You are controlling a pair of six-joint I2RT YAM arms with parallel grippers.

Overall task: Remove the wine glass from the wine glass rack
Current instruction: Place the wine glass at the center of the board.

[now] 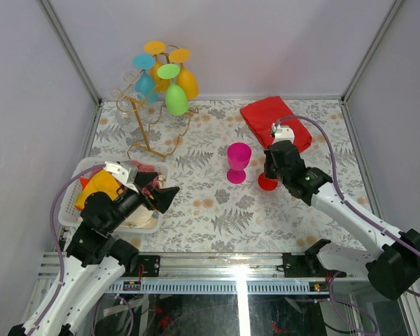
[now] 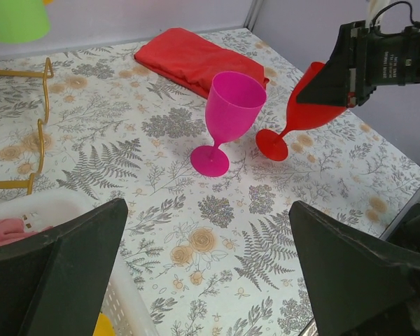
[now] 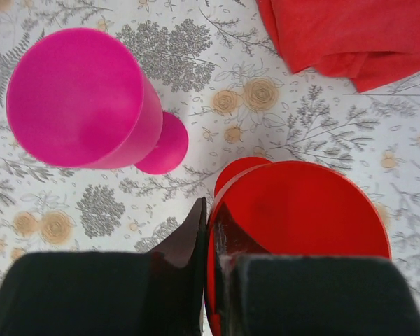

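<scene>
Two arms work over a floral-patterned desk (image 1: 217, 210) walled in on three sides. The right tool (image 2: 327, 84) is clamped narrowly on the rim of a red wine glass (image 2: 304, 115), one finger inside the bowl and one outside (the right wrist view shows this closely). The red glass leans, with its foot down at the desk surface, right of centre and well apart from the wine glass rack (image 1: 143, 122). The gold wire rack stands at the far left corner, close to the walls, with a green glass (image 1: 175, 100), an orange glass (image 1: 188, 82), a teal glass (image 1: 145, 84) and a yellow glass (image 1: 158, 73) hanging upside down on it.

A pink wine glass (image 2: 232, 105) stands upright just left of the red one, not touching it. A folded red cloth (image 1: 276, 120) lies just beyond the right tool. Bare desk stretches between the rack and the pink glass and across the near middle.

The left tool (image 1: 157, 189) is spread wide over the inner edge of a white basket (image 1: 84, 168) of cloths at the near left.

White print on the right tool's black housing is too small to read.
</scene>
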